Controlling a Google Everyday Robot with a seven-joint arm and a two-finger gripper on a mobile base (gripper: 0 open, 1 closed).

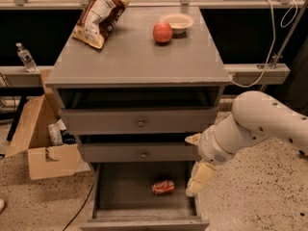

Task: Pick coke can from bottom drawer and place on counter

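The coke can lies on its side on the dark floor of the bottom drawer, which is pulled out. My gripper is at the cabinet's right front edge, above and just right of the can. It is open and empty. One cream finger is at the middle drawer's height. The other finger hangs over the bottom drawer's right side. The counter is the grey cabinet top above.
On the counter lie a chip bag, a red apple and a white bowl. The two upper drawers with knobs stand slightly out. An open cardboard box sits on the floor at left, with a water bottle on a ledge.
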